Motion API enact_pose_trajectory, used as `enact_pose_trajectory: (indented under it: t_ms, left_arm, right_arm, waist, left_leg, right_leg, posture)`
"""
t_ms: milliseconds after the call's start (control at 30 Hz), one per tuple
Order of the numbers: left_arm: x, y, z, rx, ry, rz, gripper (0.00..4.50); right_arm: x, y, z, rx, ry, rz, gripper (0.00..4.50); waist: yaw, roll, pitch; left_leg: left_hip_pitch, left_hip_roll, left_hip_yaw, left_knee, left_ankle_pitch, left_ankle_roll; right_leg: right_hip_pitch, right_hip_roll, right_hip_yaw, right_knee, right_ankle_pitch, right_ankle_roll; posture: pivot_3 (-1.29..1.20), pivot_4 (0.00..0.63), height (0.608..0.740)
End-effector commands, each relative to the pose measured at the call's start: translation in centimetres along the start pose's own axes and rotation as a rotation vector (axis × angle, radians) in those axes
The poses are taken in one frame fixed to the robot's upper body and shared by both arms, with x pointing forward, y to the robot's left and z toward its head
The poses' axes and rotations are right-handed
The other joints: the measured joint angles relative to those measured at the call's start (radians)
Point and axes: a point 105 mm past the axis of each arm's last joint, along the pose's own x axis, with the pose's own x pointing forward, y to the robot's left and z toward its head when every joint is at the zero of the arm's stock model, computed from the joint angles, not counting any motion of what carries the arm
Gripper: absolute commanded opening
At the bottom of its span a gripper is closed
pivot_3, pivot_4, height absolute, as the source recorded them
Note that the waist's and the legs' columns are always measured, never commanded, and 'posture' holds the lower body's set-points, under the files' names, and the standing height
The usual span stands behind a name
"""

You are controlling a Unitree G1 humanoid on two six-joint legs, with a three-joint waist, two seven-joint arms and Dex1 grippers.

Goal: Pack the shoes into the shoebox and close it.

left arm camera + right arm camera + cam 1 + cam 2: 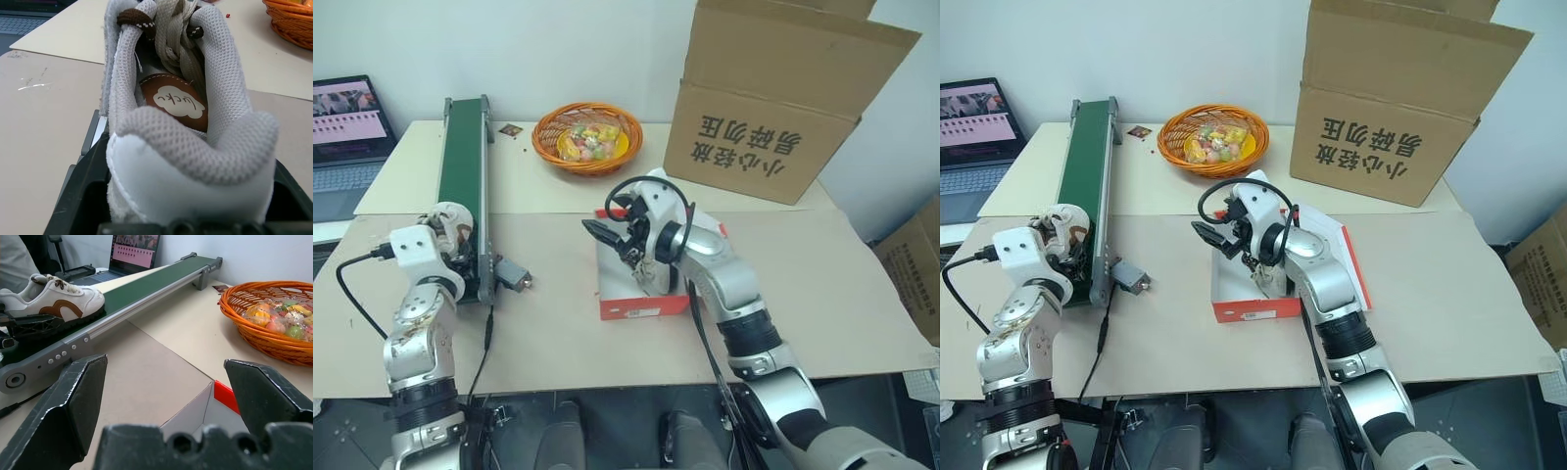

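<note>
One shoe (51,296): I judge it light and soft; heel is best hold.
Left claw (186,196): clasping heel.
Right claw (166,396): wide, empty, over shoebox (1263,311).

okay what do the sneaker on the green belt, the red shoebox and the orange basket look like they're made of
Sneaker: smooth white leather or imitation, brown trim, grey woven mesh lining at the collar, fabric laces. Shoebox: thin cardboard, matte red outside, white inside, with folded walls. Basket: woven strands, wicker or plastic; the look leaves that open.
</note>
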Motion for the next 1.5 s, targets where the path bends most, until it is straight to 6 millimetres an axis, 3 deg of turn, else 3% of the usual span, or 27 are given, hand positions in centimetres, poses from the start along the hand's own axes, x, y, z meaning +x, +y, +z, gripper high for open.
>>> enact_pose_trajectory:
  t_ms: [33,100,167,233,300,367,433,500,600,800,900,1033,1400,1500]
  left_arm:
    - [0.2,-0.3,1.5,0.02,-0.047,-0.006,2.26]
    - [0.1,-0.6,2.4,0.034,-0.087,-0.005,2.26]
    - [-0.4,-1.3,5.0,0.103,-0.218,-0.001,2.26]
    - [-1.7,-2.9,8.4,0.281,-0.418,-0.006,2.26]
    - [-3.1,-4.8,10.5,0.387,-0.567,-0.024,2.26]
    - [-3.6,-5.9,11.3,0.432,-0.63,-0.036,2.26]
    - [-4.3,-8.8,11.5,0.476,-0.682,-0.151,2.26]
    - [-5.0,-11.4,11.2,0.479,-0.7,-0.27,2.26]
    - [-5.7,-14.2,10.3,0.414,-0.682,-0.41,2.26]
    - [-7.8,-18.9,10.0,0.346,-0.693,-0.618,2.26]
    - [-8.5,-19.9,10.5,0.315,-0.704,-0.654,2.26]
    - [-9.1,-20.9,10.5,0.283,-0.691,-0.701,2.26]
    - [-9.3,-21.7,9.2,0.174,-0.554,-0.784,2.26]
    - [-9.3,-21.7,9.2,0.18,-0.547,-0.784,2.23]
  right_arm:
    - [-0.3,-0.1,2.1,-0.008,-0.073,0.0,4.5]
    - [-0.2,-0.2,2.2,-0.01,-0.074,-0.005,4.5]
    - [-0.2,-0.3,2.4,-0.008,-0.08,-0.01,4.5]
    - [-0.1,-0.5,3.0,0.028,-0.103,-0.019,4.5]
    - [0.1,-0.7,4.3,0.174,-0.151,-0.011,4.5]
    - [0.2,-0.8,5.3,0.321,-0.183,0.023,4.5]
    - [0.3,-2.0,5.9,0.674,-0.195,0.063,4.5]
    - [0.2,-2.2,6.5,0.917,-0.198,0.171,4.5]
    - [0.1,-3.1,7.0,1.139,-0.199,0.245,4.5]
    - [1.4,-2.0,5.4,1.122,-0.042,0.242,4.5]
    - [1.7,-1.7,4.9,1.115,-0.023,0.239,4.5]
    - [2.3,-1.1,4.8,1.11,-0.019,0.254,4.5]
    - [3.6,0.2,7.9,1.122,-0.09,0.333,4.5]
    - [3.6,0.2,8.0,1.113,-0.088,0.331,3.84]
  waist:
    - [0.002,0.0,0.0]
    - [0.003,0.0,0.0]
    - [0.005,0.0,0.0]
    - [0.005,0.0,0.0]
    - [0.007,0.0,0.0]
    - [0.008,0.0,0.0]
    - [0.009,0.0,0.0]
    - [0.011,0.0,0.0]
    - [0.013,0.0,0.0]
    - [0.005,0.0,0.0]
    - [0.004,0.0,0.0]
    - [0.005,0.0,0.0]
    - [0.007,0.0,0.0]
    - [0.008,0.0,0.0]
  left_leg:
    - [0.0,0.0,0.0,0.0,0.0,0.0]
    - [0.0,0.0,0.0,0.0,0.0,0.0]
    - [0.0,0.0,0.0,0.0,0.0,0.0]
    - [-0.001,0.0,0.0,0.0,0.0,0.0]
    - [-0.002,0.0,0.0,-0.001,0.0,0.0]
    - [-0.004,0.0,0.001,-0.001,0.0,0.0]
    - [-0.004,0.0,0.001,-0.001,0.0,0.0]
    - [-0.004,0.0,0.001,-0.001,0.0,0.0]
    - [-0.004,0.0,0.001,0.0,0.0,0.0]
    - [-0.006,0.0,0.001,0.0,0.001,0.001]
    - [-0.006,0.0,0.001,0.001,0.002,0.004]
    - [-0.006,0.0,0.0,0.002,0.002,0.004]
    - [-0.006,0.0,0.0,0.002,0.002,0.004]
    - [-0.006,0.0,0.0,0.002,0.002,0.003]
  right_leg:
    - [0.0,0.0,0.0,0.0,0.0,0.0]
    - [0.0,0.0,0.0,0.0,0.0,0.0]
    - [0.0,0.0,0.0,0.0,0.0,0.0]
    - [-0.001,0.0,0.0,0.0,0.0,0.0]
    - [-0.003,0.0,0.0,0.0,0.001,-0.001]
    - [-0.004,0.0,0.0,0.0,0.001,-0.002]
    - [-0.004,0.0,0.0,0.0,0.001,-0.002]
    - [-0.004,0.0,0.0,0.0,0.002,-0.002]
    - [-0.002,0.0,0.0,-0.002,0.002,-0.003]
    - [-0.005,0.0,0.0,0.0,0.002,-0.002]
    - [-0.004,0.0,0.0,0.001,0.002,-0.002]
    - [-0.004,0.0,0.0,0.001,0.002,-0.002]
    - [-0.003,0.0,0.0,0.0,0.002,-0.001]
    - [-0.003,0.0,0.0,0.0,0.002,-0.001]
  posture:
    - [0.0,0.15,0.728]
    - [0.0,0.15,0.728]
    - [0.0,0.15,0.728]
    - [0.0,0.15,0.728]
    - [0.0,0.15,0.728]
    - [0.0,0.15,0.728]
    - [0.0,0.15,0.728]
    - [0.0,0.15,0.728]
    - [0.0,0.15,0.728]
    - [0.0,0.15,0.728]
    - [0.0,0.15,0.728]
    - [0.0,0.15,0.728]
    - [0.0,0.15,0.728]
    - [0.0,0.15,0.728]
